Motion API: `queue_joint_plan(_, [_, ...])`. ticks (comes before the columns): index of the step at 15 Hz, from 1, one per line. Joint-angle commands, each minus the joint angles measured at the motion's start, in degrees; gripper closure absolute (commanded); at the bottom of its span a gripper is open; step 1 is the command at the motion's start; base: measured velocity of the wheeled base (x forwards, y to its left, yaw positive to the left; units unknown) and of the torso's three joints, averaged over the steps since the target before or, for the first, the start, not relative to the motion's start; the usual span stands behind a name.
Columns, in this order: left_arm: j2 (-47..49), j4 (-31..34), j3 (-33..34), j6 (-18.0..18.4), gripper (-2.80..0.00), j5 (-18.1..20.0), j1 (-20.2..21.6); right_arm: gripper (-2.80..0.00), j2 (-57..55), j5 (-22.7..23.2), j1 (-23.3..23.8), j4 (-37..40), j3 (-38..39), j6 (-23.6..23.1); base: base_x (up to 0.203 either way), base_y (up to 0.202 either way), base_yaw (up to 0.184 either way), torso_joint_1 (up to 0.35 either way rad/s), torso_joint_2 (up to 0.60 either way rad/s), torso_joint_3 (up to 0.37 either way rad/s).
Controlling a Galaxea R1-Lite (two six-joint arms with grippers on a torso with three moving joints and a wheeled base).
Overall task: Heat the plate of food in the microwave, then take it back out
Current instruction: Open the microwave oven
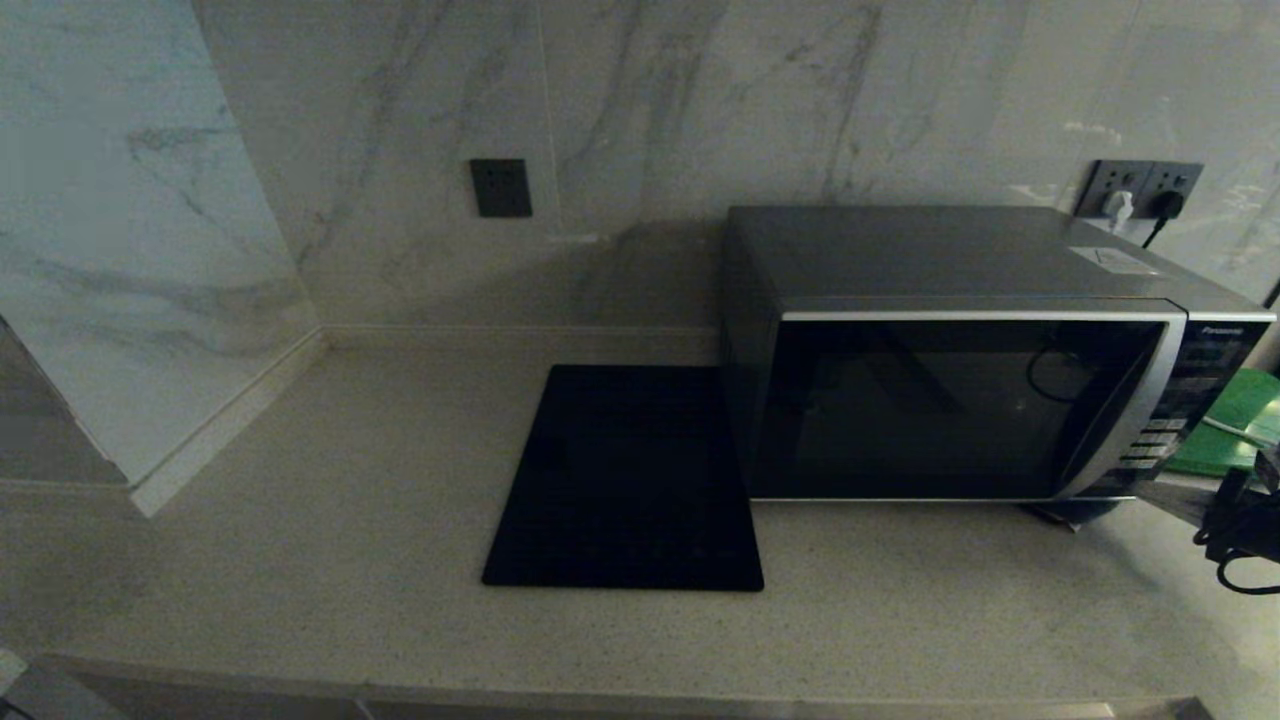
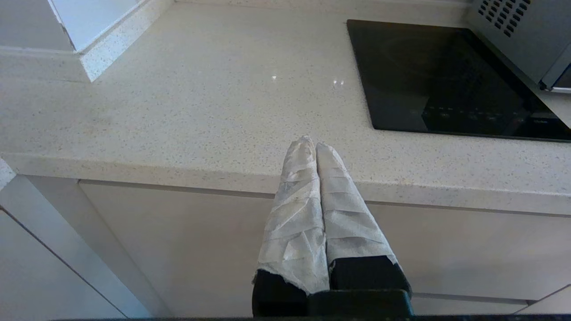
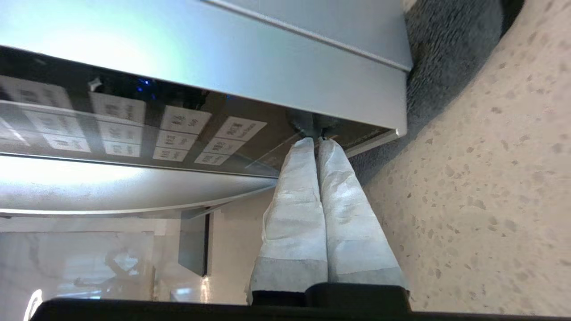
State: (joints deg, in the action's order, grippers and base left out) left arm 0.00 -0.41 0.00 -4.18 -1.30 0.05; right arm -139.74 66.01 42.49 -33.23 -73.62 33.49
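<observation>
The right gripper [image 3: 317,141], its cloth-wrapped fingers pressed together, touched the bottom corner of the glossy black button panel [image 3: 134,125] on the boxy grey microwave [image 1: 960,350], door shut. Speckled stone counter [image 3: 482,187] lay beside it. The left gripper [image 2: 316,145], likewise closed, hung before the counter's edge.

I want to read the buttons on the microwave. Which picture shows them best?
The right wrist view: the microwave's buttons fill it up close, with the shut right gripper at the panel's lower end. The head view shows the whole microwave, buttons tiny. The left wrist view shows only its vented corner.
</observation>
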Motion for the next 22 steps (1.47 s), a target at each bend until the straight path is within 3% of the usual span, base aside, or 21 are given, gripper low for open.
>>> queue_joint_plan(1, [0.1,0.0,0.0,0.0,0.0,0.0,0.0,0.0,0.5,0.7,0.2,-0.2,0.1,0.2,0.0,0.0,0.0,0.0,0.0,0.0])
queue_joint_plan(8, [0.1,0.0,0.0,0.0,0.0,0.0,0.0,0.0,0.9,0.7,-0.1,-0.1,0.7,0.2,0.0,0.0,0.0,0.0,0.0,0.0])
queue_joint_plan(13, [0.1,0.0,0.0,0.0,0.0,0.0,0.0,0.0,9.6,0.8,5.7,-0.1,8.5,-0.6,0.0,0.0,0.0,0.0,0.0,0.0])
queue_joint_plan(19, [0.0,0.0,0.0,0.0,0.0,0.0,0.0,0.0,33.6,0.0,11.2,4.0,19.0,-0.2,0.0,0.0,0.0,0.0,0.0,0.0])
queue_joint_plan(22, [0.0,0.0,0.0,0.0,0.0,0.0,0.0,0.0,49.9,-5.5,10.6,7.1,24.1,-0.3,0.0,0.0,0.0,0.0,0.0,0.0])
